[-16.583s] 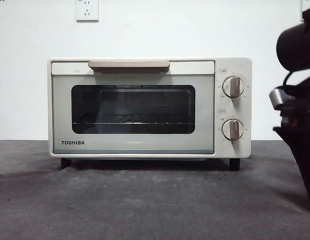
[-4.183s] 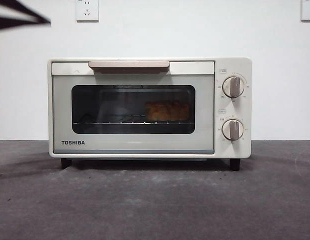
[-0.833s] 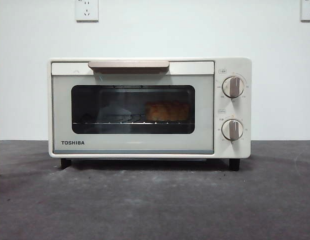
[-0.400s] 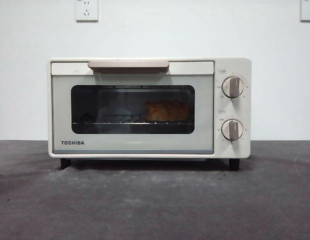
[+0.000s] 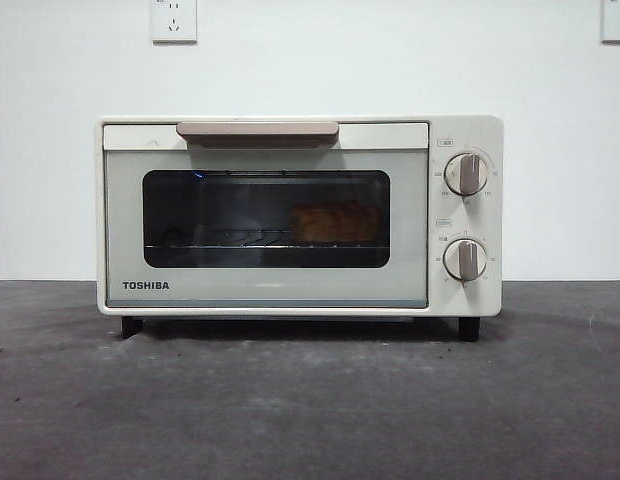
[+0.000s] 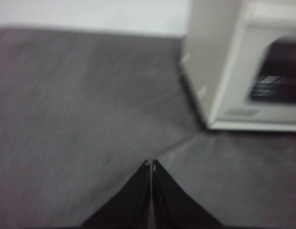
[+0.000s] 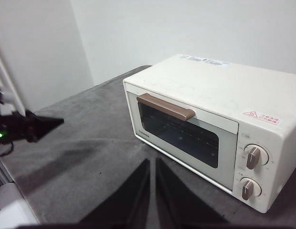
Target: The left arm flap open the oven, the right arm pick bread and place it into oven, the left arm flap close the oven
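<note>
- Bread (image 5: 335,222) sitting on the wire rack (image 5: 230,243) inside the closed TOSHIBA oven (image 5: 265,290), so basically done.
- Left hand (image 6: 151,164) and right hand (image 7: 153,164) both clenched empty, well clear of it.
- Only risk: clipping the handle (image 7: 165,107) and popping the door.

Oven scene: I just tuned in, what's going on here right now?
Nothing is being handled. The oven stands with its door shut, and the bread sits on the wire rack behind the glass. The left gripper and right gripper are both shut, holding nothing, away from the oven over the table.
</note>
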Tool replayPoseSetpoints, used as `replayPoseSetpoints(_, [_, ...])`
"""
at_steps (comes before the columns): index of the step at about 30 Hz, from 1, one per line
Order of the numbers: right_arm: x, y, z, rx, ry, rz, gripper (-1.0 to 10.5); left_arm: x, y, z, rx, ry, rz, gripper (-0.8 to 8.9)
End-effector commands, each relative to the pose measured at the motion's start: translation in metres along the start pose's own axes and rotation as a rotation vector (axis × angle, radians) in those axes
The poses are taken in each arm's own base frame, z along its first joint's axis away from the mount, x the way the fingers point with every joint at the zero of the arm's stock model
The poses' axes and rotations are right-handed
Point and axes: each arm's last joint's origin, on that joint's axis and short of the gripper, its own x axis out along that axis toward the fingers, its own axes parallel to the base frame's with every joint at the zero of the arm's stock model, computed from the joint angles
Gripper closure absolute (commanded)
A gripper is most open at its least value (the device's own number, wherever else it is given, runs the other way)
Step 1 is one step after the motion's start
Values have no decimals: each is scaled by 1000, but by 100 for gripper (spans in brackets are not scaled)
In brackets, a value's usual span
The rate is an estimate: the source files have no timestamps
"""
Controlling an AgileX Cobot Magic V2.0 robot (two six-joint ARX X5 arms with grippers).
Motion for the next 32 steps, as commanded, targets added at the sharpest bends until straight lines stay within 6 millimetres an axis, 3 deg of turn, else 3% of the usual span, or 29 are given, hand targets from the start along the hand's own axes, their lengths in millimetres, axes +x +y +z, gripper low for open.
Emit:
replayPoseSetpoints(1, [-2,1,5,-12,-20,8,930,4,2,-7,-15,-3,55,803])
replayPoseSetpoints(9, [-2,1,5,-12,-20,8,930,14,6,-16,-4,-84,123,803])
replayPoseSetpoints(32, [-2,1,5,-12,-20,9,930,14,6,-16,-1,-87,133,802])
